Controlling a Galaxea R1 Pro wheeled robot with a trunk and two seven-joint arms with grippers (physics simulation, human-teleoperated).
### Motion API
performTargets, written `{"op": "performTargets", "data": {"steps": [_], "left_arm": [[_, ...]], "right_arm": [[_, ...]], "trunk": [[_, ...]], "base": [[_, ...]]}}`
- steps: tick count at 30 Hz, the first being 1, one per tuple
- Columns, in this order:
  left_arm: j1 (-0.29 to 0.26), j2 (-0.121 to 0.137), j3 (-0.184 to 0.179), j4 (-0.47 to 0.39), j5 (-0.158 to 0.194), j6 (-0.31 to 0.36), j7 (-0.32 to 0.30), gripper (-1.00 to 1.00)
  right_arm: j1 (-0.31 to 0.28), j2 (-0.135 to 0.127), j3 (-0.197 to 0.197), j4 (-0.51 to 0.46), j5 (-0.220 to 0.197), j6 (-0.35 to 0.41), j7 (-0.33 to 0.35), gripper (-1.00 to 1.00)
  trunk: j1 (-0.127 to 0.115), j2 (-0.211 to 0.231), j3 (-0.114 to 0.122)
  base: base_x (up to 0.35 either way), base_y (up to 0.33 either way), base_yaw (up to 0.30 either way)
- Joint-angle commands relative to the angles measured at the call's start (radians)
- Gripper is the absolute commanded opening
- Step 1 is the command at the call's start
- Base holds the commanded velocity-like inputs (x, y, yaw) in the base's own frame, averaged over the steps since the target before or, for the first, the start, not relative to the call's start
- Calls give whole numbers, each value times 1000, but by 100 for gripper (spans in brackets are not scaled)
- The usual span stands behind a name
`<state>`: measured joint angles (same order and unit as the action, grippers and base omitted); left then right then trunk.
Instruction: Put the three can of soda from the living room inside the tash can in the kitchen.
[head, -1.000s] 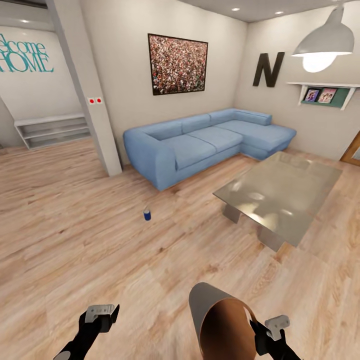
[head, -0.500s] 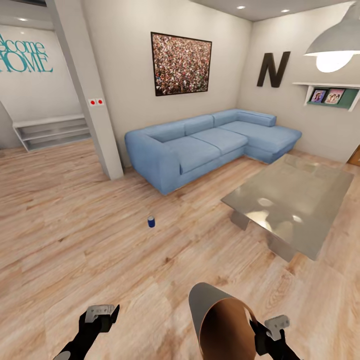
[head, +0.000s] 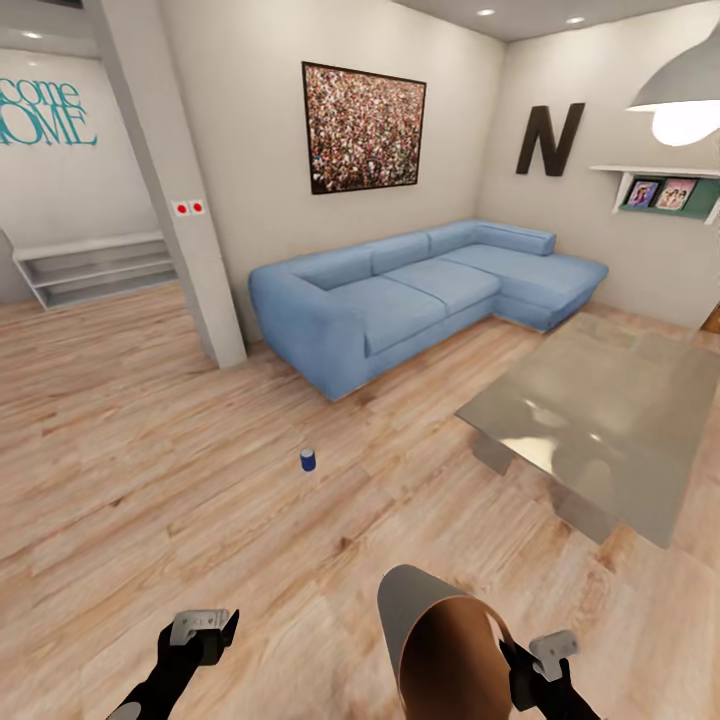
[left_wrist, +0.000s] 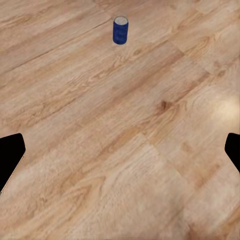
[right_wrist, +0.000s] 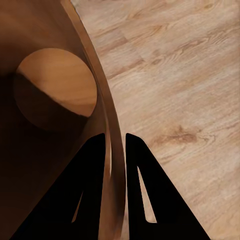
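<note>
— What changed? 
— Camera rolled nearer; the blue can (head: 308, 460) now sits lower in the head view.
— Grippers?
— Right gripper (right_wrist: 115, 145) pinches the tash can (head: 440, 640) rim; left gripper (head: 203, 628) spread wide, empty. Beyond the can, the sofa (head: 420, 290).

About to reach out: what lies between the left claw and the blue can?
Only bare wood plank floor. The left wrist view shows an unbroken stretch from the open left claw to the upright blue can; the head view agrees.
</note>
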<state>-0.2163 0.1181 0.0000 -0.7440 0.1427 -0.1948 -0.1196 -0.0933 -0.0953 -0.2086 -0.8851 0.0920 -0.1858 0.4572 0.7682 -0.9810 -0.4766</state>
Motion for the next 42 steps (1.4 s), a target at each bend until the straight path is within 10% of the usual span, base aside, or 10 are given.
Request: {"op": "performTargets", "data": {"steps": [1,42], "left_arm": [[0,0,0,0,0,0,0,100],[0,0,1,-1,1,0,0,100]], "right_arm": [[0,0,0,-1,-8,0,6,-100],[0,0,0,-1,-8,0,6,-100]], "trunk": [[0,0,1],[0,0,35]], "base": [[276,180,-85],[276,180,-137]]}}
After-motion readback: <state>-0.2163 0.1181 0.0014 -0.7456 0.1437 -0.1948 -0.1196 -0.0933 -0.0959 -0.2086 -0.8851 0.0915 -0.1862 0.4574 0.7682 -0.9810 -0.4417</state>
